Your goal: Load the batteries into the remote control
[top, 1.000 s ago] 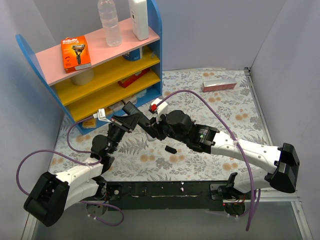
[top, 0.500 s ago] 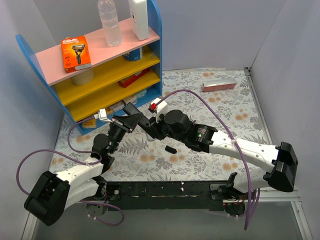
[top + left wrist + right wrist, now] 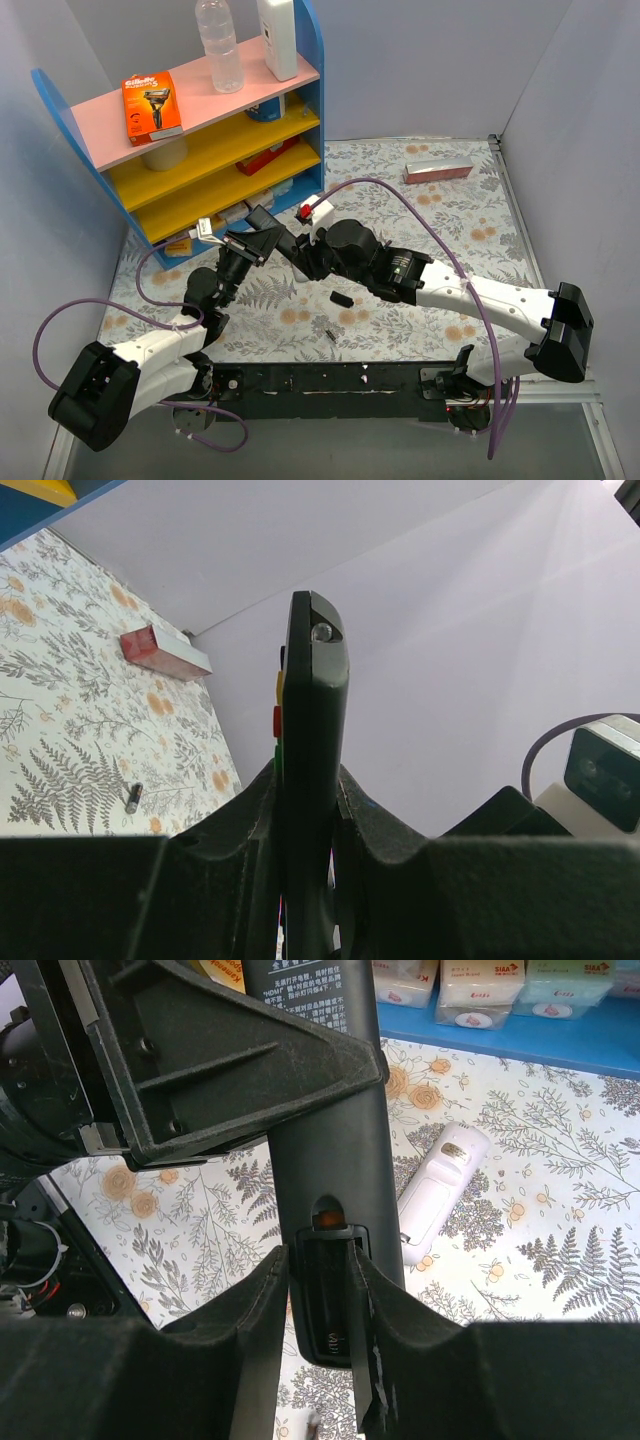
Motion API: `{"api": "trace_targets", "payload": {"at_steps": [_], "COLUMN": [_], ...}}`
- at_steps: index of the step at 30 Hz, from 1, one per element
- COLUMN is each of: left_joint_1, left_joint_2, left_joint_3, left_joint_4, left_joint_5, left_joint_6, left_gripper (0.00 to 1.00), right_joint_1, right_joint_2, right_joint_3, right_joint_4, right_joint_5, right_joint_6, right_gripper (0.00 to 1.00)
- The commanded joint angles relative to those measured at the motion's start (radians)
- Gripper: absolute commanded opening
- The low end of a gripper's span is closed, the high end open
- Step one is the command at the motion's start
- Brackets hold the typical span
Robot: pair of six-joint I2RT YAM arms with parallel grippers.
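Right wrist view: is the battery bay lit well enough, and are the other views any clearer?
Right wrist: the remote is sharp, but its open bay is black on black, contents unclear; the right pincer's fingers blur. Left wrist: remote edge-on, bright glare on the wall upper right. Top: evenly lit, bay hidden.
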Motion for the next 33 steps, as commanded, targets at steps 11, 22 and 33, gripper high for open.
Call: {"api": "trace_targets", "payload": {"at_steps": [11,22,33], "left_joint_1": [-0.007,-0.004,-0.001], "left_joint_2": [-0.120,-0.434,-0.733], "left_joint_3": [-0.019,-0.050,0.054], "left_joint_4": [-0.168,-0.590,-1.033], "left_joint_5": [-0.038,-0.130,-0.204], "left_joint_6": [0.113,0.231,0.360], "left_gripper": [0.00,0.00,0.00], "right_joint_1": [-0.042,-0.067,0.210], "right_joint_2": [-0.090,-0.206,0.020], "right_joint_3": [-0.012,-0.196,-0.233], "right_joint_4": [-0.099,-0.328,-0.420], "right_joint_5": [0.069,-0.089,-0.149], "right_joint_6": [0.022,0.144,0.357], "right_gripper": [0.63,0.81,0.70]}}
